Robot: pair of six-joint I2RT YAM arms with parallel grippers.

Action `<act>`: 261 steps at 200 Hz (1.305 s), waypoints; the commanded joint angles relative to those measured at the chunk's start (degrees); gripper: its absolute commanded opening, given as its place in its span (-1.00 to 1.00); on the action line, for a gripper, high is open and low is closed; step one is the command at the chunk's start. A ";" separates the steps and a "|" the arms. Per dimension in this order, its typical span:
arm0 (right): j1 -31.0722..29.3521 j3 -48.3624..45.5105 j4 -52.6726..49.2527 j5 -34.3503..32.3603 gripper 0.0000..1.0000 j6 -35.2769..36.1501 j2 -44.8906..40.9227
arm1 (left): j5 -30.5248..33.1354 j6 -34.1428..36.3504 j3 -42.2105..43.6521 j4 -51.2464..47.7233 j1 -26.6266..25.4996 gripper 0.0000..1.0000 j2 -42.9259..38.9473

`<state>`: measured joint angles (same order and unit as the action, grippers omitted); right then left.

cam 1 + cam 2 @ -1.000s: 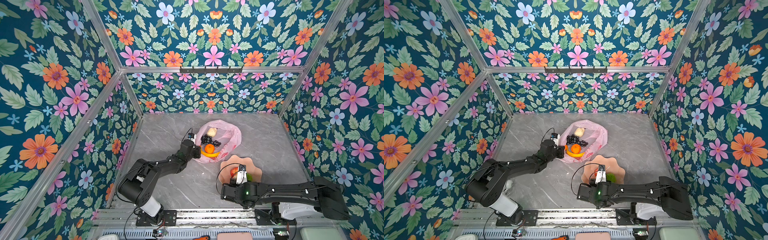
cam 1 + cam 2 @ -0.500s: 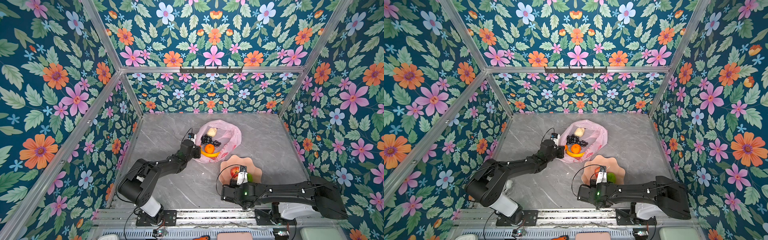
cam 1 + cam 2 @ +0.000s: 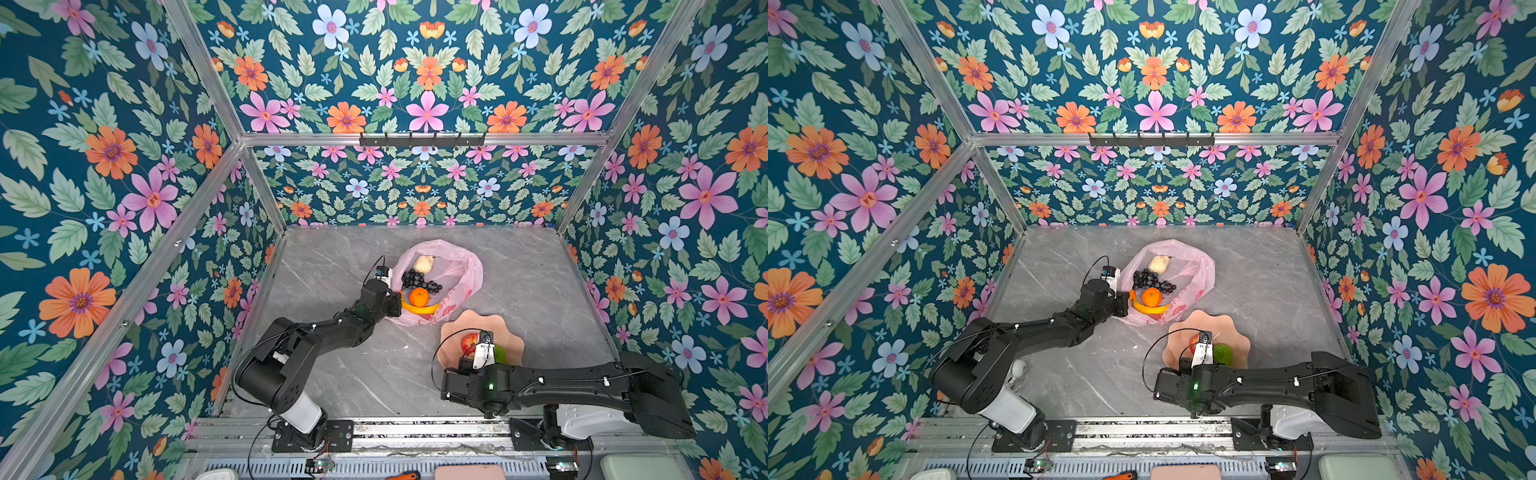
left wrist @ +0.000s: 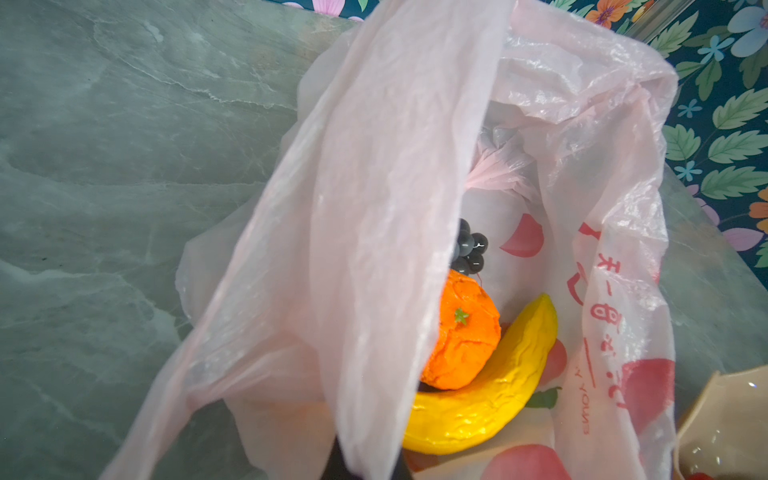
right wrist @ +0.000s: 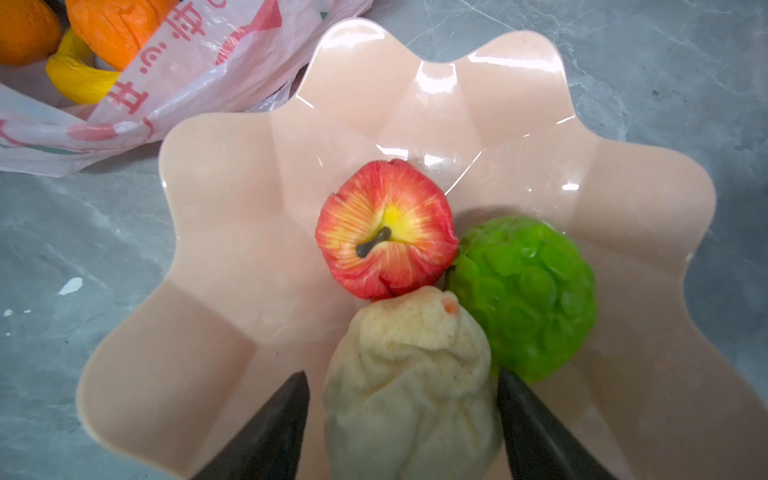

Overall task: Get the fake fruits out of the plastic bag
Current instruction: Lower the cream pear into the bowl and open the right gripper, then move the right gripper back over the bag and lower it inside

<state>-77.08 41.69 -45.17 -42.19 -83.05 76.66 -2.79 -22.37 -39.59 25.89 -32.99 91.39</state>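
The left gripper (image 3: 392, 300) is clenched on the thin, slippery plastic bag (image 3: 465, 270) still holding banana (image 4: 490, 395) and orange (image 4: 461, 332), while the right gripper (image 5: 401, 415), released, straddles the light cream piece (image 5: 409, 374) in the bowl (image 5: 519, 104); the creased orange probably wants holding across its middle.

Showing are eight fake fruits: five sitting in one plastic bag (image 3: 459, 266), three lying in one bowl (image 5: 257, 232).
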 commanded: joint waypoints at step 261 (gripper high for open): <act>44.11 38.58 32.84 40.11 0.63 39.20 26.12 | -0.63 0.06 -1.12 -0.25 0.03 -1.00 0.90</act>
<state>-34.37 77.32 -14.90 -5.02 -41.89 98.28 -2.94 -22.39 -40.53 25.69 -32.99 92.38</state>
